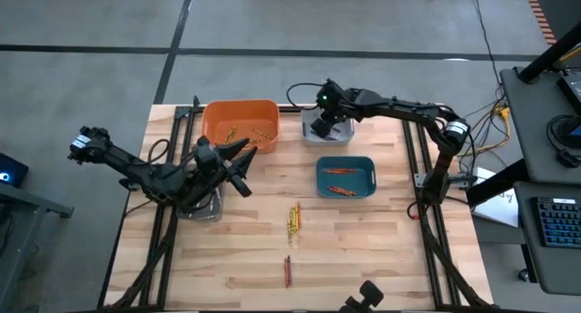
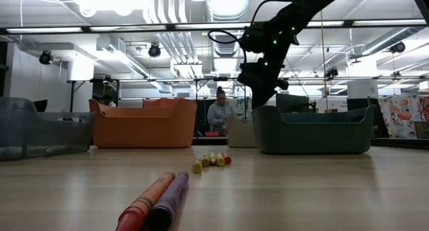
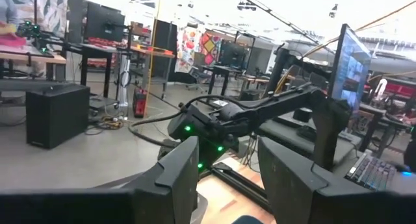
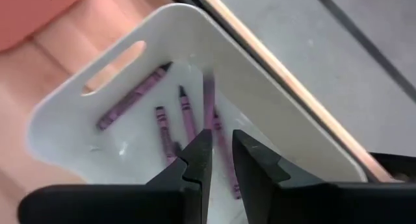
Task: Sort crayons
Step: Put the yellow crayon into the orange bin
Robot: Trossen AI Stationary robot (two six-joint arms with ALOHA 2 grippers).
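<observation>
From above, my right gripper (image 1: 323, 122) hides most of the white bin (image 1: 343, 135) it hangs over, so that bin's contents show best from my wrist: several purple crayons (image 4: 185, 117) lie on its floor, one blurred streak of purple among them that I cannot place. My fingers (image 4: 198, 160) stand slightly parted with nothing between them. My left gripper (image 1: 238, 163) waits beside the orange bin (image 1: 240, 121), fingers partly open, holding nothing. Orange crayons (image 1: 341, 190) lie in the blue bin (image 1: 346, 161). A yellow row (image 1: 294, 219) and a red-and-purple pair (image 1: 288, 270) lie on the table (image 1: 363, 249).
</observation>
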